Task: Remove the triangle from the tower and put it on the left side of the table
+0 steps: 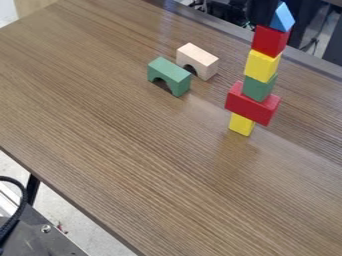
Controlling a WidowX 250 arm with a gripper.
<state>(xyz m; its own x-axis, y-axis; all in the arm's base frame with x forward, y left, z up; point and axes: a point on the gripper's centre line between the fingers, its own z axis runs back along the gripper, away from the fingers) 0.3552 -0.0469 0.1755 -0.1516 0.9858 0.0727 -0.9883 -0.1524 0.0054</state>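
Note:
A blue triangle [282, 18] rests on top of the tower at the right of the camera view. Beneath it the tower stacks a red cube [270, 41], a yellow cube [262, 65], a green cube [258, 87], a wider red block [252, 103] laid crosswise, and a yellow block [241, 124] at the base. The tower stands on the brown wooden table [120, 135].
Left of the tower, a green arch block [169, 76] and a natural wood arch block [198, 61] stand close together. The table's front edge runs diagonally across the lower left, with a metal surface [43, 237] and black cable [23, 207] beyond it.

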